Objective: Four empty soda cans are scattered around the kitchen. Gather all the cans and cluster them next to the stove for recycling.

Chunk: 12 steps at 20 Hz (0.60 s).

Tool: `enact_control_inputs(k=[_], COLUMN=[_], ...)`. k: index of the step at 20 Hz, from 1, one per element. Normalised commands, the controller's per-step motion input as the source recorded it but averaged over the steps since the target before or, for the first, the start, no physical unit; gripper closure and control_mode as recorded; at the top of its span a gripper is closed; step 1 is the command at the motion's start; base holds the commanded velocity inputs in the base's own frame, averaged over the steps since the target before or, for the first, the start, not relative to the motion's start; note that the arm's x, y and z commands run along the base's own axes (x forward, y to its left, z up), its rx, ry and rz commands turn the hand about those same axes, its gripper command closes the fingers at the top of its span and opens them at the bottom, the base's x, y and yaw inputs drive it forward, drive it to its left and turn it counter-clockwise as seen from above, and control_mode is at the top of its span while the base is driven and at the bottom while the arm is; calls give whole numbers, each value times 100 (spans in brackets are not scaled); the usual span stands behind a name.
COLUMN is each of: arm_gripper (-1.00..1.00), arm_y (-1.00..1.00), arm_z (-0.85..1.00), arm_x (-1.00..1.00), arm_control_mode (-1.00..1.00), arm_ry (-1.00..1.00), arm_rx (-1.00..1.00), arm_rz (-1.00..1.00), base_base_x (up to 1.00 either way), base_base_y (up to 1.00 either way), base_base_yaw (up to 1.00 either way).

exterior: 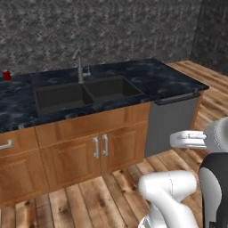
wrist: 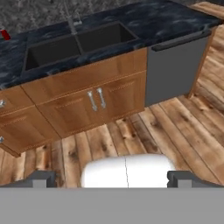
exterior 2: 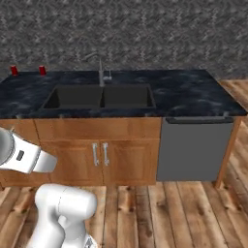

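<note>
Two red soda cans (exterior 2: 14,70) (exterior 2: 42,70) stand upright at the far left back of the dark stone counter (exterior 2: 193,92). One of the cans (exterior: 6,75) sits at the left edge of the left base view, and one (wrist: 4,34) is at the top left of the hand view. My gripper (wrist: 111,179) hangs open and empty over the wooden floor, well short of the counter and far from the cans. Its fingertips (wrist: 41,178) stand wide apart. The stove is out of view.
A double black sink (exterior 2: 101,97) with a silver tap (exterior 2: 101,72) is set in the counter. Below are wooden cabinet doors (exterior 2: 99,160) and a grey dishwasher (exterior 2: 193,150) at the right. Plank floor (exterior 2: 184,213) lies between me and the cabinets.
</note>
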Motion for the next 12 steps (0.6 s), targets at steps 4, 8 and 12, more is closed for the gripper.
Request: enact_control_inputs(k=[4,8,12], arm_gripper=[-100,-100,-100], arm_y=[0,0,0], arm_z=[0,0,0], arm_x=[0,0,0], arm_control_mode=[100,100,100], arm_ry=[0,0,0], arm_rx=[0,0,0], arm_rz=[0,0,0], base_base_x=[0,-6,-5], base_base_y=[-9,-6,19], base_base_yaw=[45,7,1])
